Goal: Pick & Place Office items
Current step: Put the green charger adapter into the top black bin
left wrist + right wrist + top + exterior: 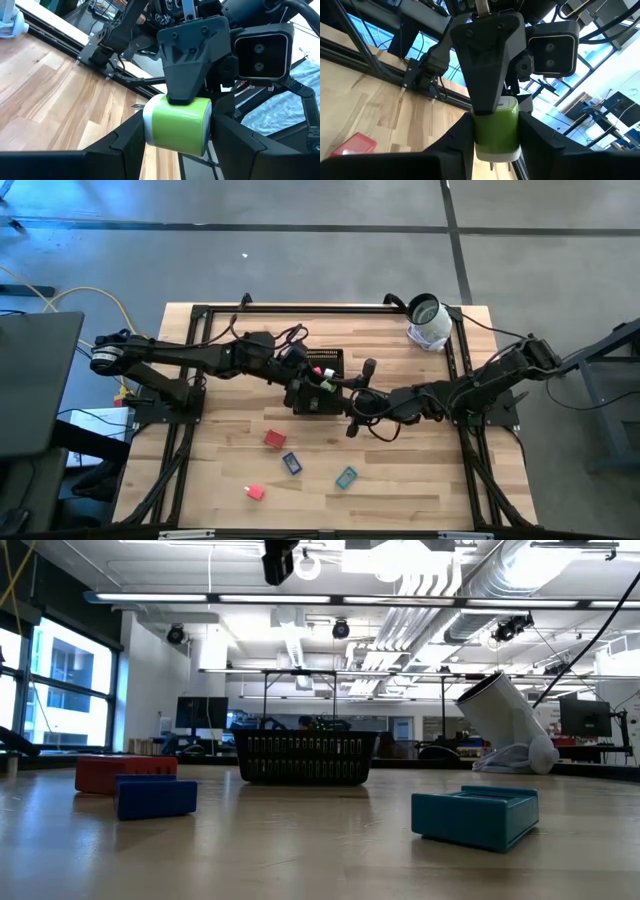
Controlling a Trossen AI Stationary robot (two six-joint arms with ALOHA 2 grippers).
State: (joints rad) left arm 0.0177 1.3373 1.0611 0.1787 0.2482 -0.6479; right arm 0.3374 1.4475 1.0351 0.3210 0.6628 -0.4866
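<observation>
Glossy green rounded block (pixel 177 126), both end effectors gripping (seemingly), woodgrain table (pixel 45 100)

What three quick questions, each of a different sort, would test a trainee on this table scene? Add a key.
1. True or false: the green block lies on the table.
2. How many small pieces lie loose on the bare wood in the high view?
3. Where is the white-and-grey roll? A: by the table's corner at the high view's top right. B: inside the black tray. C: beside the blue piece.

Key
1. False: the left hand grips it in the air by the tray, with the right hand at it too.
2. Four: red piece, blue, teal piece, red-and-white piece.
3. A.
</observation>
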